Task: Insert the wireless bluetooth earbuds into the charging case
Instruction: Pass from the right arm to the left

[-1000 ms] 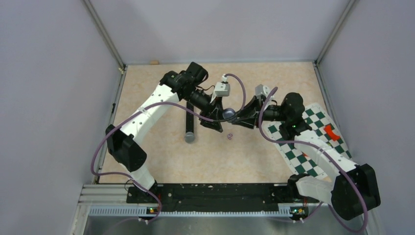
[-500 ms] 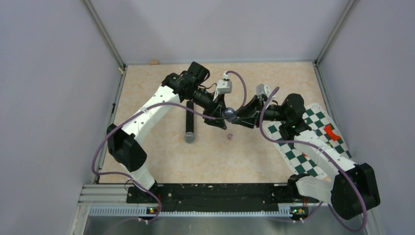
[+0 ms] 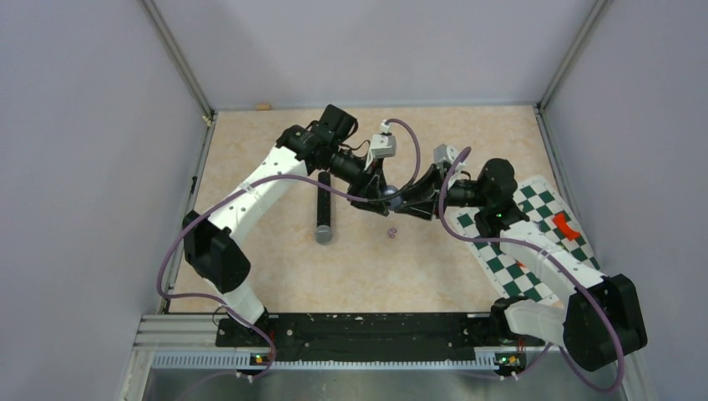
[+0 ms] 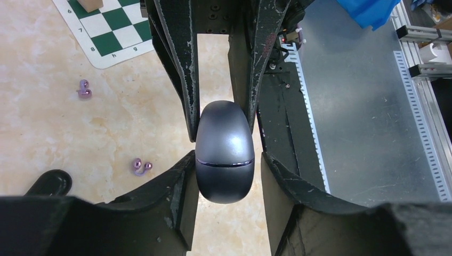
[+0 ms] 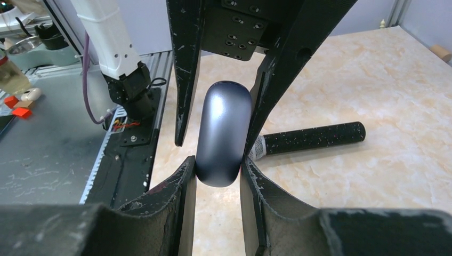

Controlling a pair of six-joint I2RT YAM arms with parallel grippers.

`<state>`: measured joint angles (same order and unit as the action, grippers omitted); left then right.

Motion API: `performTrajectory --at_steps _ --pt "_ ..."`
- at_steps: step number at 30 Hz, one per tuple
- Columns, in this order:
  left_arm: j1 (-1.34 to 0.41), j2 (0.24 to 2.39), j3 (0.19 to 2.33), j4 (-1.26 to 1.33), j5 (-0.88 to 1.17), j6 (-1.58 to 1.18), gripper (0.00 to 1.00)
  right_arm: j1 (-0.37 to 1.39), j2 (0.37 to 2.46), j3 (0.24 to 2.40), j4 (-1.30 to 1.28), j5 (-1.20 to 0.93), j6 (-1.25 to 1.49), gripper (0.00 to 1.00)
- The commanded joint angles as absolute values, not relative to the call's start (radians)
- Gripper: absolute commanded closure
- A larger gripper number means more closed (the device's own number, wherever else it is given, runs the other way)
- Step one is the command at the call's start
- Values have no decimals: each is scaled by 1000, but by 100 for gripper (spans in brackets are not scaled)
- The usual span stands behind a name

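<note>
**Beige tabletop: case shared by both claws, earbuds lying loose**

Marbled beige table [image 3: 276, 115] carries the arms' meeting point at its middle. The right gripper [image 5: 216, 170] is clamped on one end of the dark grey charging case [image 5: 224, 128], both fingers pressed against it. The left gripper [image 4: 226, 170] straddles the other end, part open, with one finger touching and the other a sliver off. The case's lid seam is closed. Two purple earbuds [image 4: 83, 89] [image 4: 140, 167] lie on the tabletop, apart from both claws and just on the arm-base side of them. A black microphone [image 3: 324, 209] lies to the left and a chequered mat [image 3: 534, 242] to the right.
</note>
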<state>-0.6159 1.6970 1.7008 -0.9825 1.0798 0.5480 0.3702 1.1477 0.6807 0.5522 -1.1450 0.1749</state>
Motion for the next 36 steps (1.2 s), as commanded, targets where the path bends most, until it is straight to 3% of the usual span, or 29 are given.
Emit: performTrajectory --at_steps 1,10,12,16,18,30,36 --pt "-616 1640 1694 -952 1108 538 54 367 1142 699 572 -1126 145 88" --pt "-614 1641 1691 -921 1096 508 76 368 1141 696 564 -1140 129 85" --pt "-615 1640 1684 -922 1092 513 81 367 1135 700 555 -1144 122 77" --pt "-618 1639 1669 -943 1085 549 91 345 1116 717 548 -1139 147 46" --pt "-618 1640 1663 -947 1079 557 96 317 1108 721 565 -1138 182 39" --pt "-634 1668 1680 -961 1070 562 100 298 1122 677 714 -1145 291 25" --pt "-638 1675 1689 -964 1069 559 100 347 1126 686 610 -1056 179 14"
